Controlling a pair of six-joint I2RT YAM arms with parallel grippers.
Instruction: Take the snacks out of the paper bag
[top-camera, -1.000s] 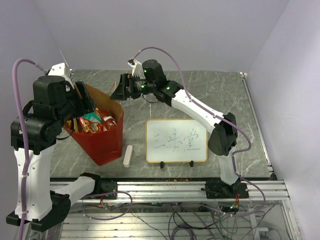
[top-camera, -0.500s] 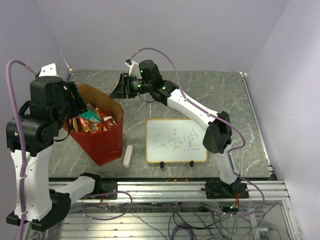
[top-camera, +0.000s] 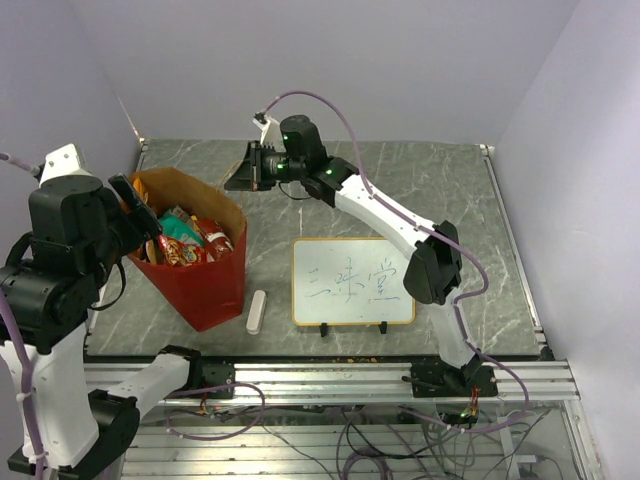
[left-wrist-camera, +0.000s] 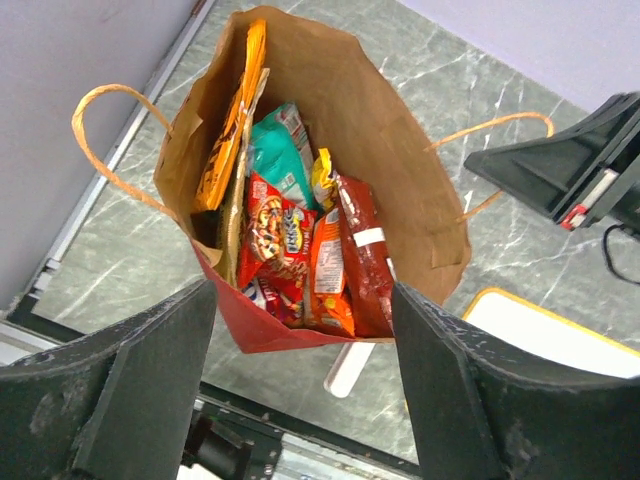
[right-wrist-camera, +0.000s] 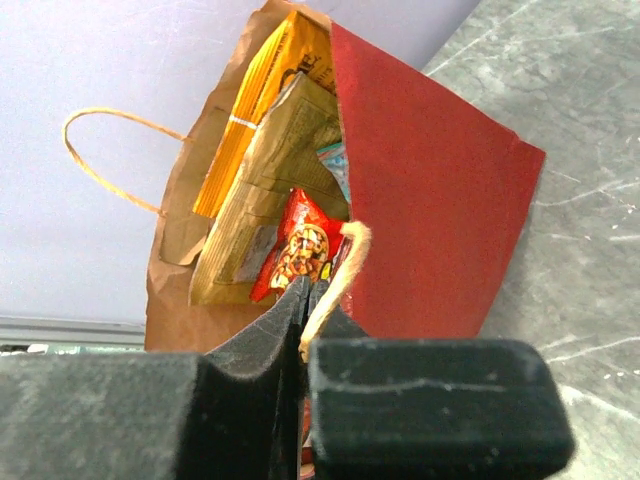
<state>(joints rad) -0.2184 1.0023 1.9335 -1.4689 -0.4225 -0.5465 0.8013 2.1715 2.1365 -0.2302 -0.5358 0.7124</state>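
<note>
Your right claw (right-wrist-camera: 305, 300) was pinched shut on one string handle (right-wrist-camera: 340, 260) of the paper bag (top-camera: 205, 285). Your left claw (left-wrist-camera: 300, 300) hung spread wide above the bag's mouth, holding nothing. The bag stood by the left edge of the desk (top-camera: 450, 190), with the snacks (left-wrist-camera: 300, 240) inside it.

The grey marbled tabletop (top-camera: 440, 190) before my arms carries the red paper bag (top-camera: 210, 285) standing at left, a white eraser block (top-camera: 257, 311) just beside its base, and a framed whiteboard (top-camera: 352, 281) further right.
</note>
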